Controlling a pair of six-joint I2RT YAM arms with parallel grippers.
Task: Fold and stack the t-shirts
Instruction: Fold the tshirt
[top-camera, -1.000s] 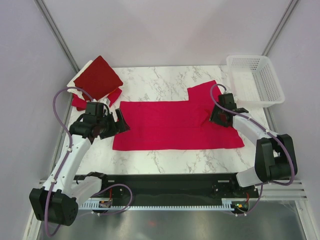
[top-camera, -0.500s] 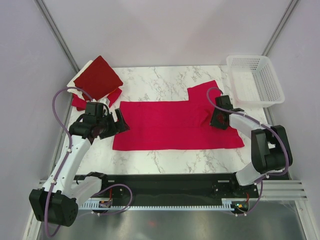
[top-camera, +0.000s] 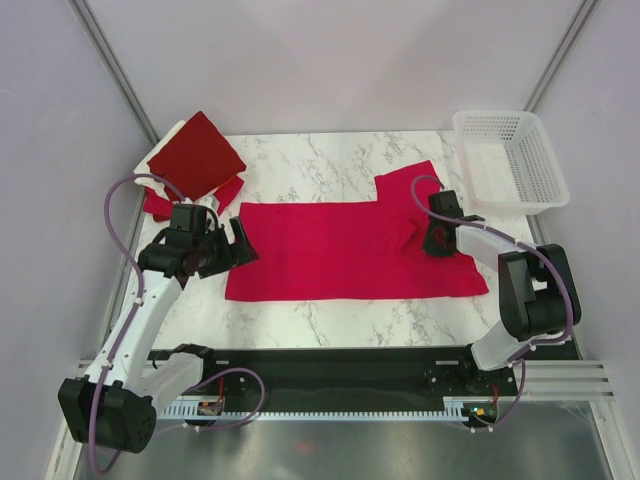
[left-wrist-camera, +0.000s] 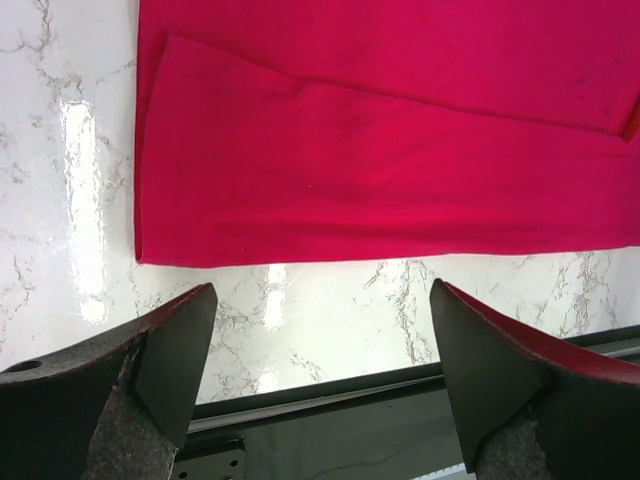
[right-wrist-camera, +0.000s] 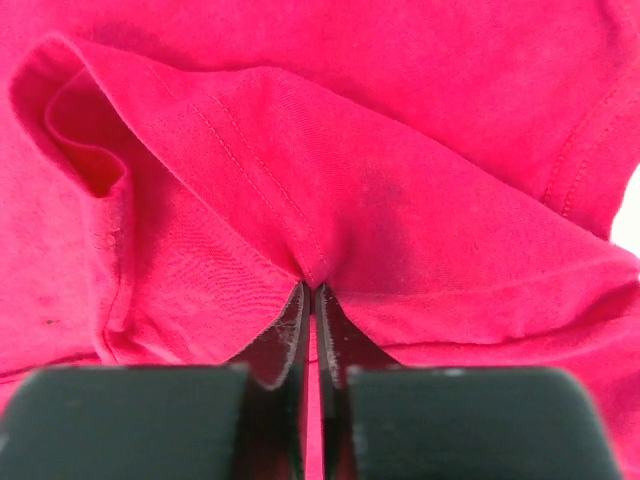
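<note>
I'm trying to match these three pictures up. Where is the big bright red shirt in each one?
Top view: the bright red shirt lies spread across the middle of the table.
Left wrist view: the shirt fills the upper half, with table below.
Right wrist view: the shirt fills nearly everything.
Shared landmark: the fold pinched by the right gripper, at the shirt's right end in the top view.

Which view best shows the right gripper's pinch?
Right wrist: the right gripper is shut on a hem fold of the crimson shirt, close up. Top external shows it small, from above; left wrist shows only the shirt's far edge.
</note>
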